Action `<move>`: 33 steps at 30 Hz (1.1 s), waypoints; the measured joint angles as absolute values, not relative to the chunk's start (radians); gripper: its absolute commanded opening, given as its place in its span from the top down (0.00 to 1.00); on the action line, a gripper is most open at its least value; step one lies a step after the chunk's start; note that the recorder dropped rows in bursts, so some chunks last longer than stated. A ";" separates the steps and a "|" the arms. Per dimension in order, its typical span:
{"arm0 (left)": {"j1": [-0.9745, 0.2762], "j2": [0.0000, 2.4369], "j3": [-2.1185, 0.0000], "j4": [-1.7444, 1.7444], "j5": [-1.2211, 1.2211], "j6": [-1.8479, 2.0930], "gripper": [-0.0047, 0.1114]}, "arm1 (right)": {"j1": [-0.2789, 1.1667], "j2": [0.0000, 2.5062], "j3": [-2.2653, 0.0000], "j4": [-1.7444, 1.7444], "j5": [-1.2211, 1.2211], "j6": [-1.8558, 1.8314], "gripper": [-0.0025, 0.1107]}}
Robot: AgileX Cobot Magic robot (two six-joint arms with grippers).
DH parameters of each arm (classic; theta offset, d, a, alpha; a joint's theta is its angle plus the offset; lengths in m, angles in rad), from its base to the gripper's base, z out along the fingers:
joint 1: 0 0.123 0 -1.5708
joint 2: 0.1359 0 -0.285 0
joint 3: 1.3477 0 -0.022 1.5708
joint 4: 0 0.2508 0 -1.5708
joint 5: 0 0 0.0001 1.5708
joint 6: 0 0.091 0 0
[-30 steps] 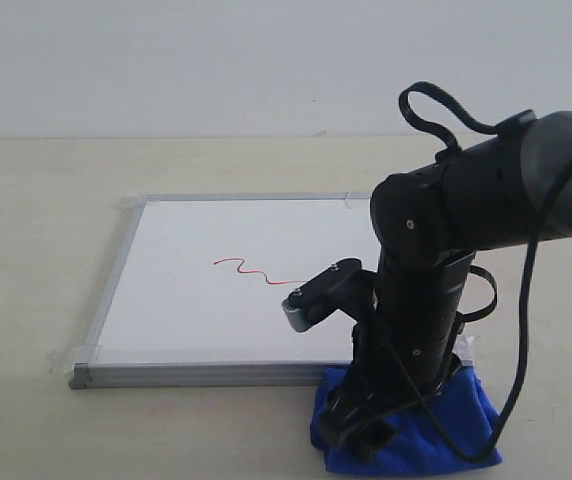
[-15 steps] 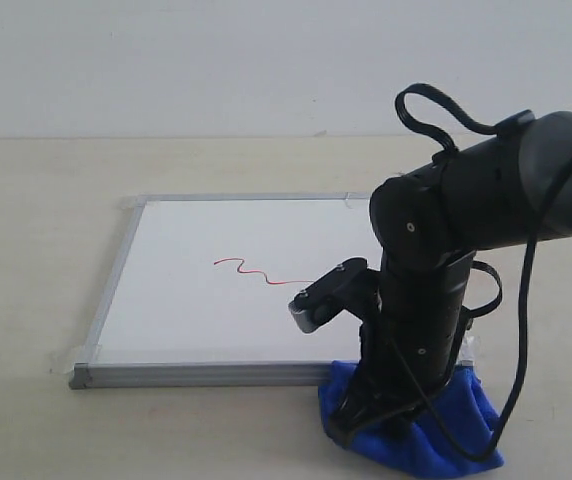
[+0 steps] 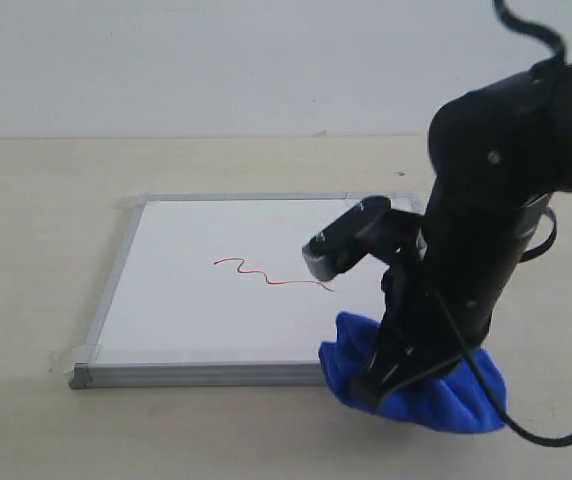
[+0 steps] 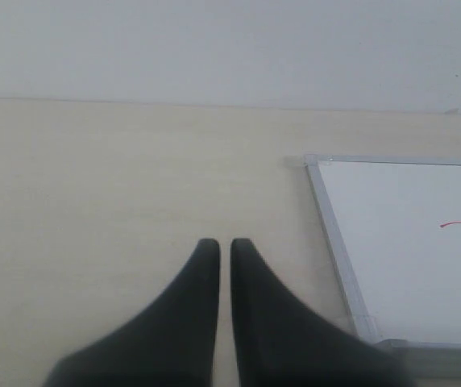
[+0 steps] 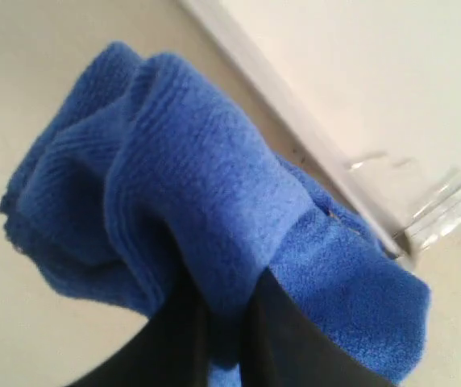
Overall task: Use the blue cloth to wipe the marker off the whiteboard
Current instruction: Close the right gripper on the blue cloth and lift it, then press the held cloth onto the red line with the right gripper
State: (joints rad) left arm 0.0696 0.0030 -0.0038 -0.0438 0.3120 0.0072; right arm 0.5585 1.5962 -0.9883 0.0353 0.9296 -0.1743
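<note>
Pinching blue cloth (image 3: 466, 392) | right gripper (image 5: 224, 322) clenched on it | cloth bunched, fuzzy, royal-blue | left gripper (image 4: 224, 246) closed, empty

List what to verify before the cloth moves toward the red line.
1. Grip on blue cloth: ok, right hand pinches a fold.
2. Cloth pressed on the whiteboard: not ok; it hangs at the board's corner.
3. Marker line wiped: not ok, the whole squiggle shows.
4. Board between cloth and line bare: ok.
5. Left hand clear of board: ok, shut, empty, over the table beside it.
</note>
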 measured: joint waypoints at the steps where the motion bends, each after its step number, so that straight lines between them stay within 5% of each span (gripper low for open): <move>1: 0.070 0.003 -0.004 -0.044 0.312 0.007 0.92 | 0.558 1.565 -0.988 0.028 0.910 -0.174 0.98; 14: 0.070 0.003 -0.004 -0.044 0.312 0.007 0.92 | 0.558 1.508 -1.030 -0.028 0.554 -0.182 0.98; 33: 0.070 0.003 -0.004 -0.044 0.312 0.007 0.92 | 0.556 2.039 -1.726 -0.069 1.019 -0.182 0.98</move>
State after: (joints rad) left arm 0.0696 0.0030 -0.0038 -0.0438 0.3120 0.0072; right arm 0.5560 2.0388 -1.7259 -0.0693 1.0185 -0.1821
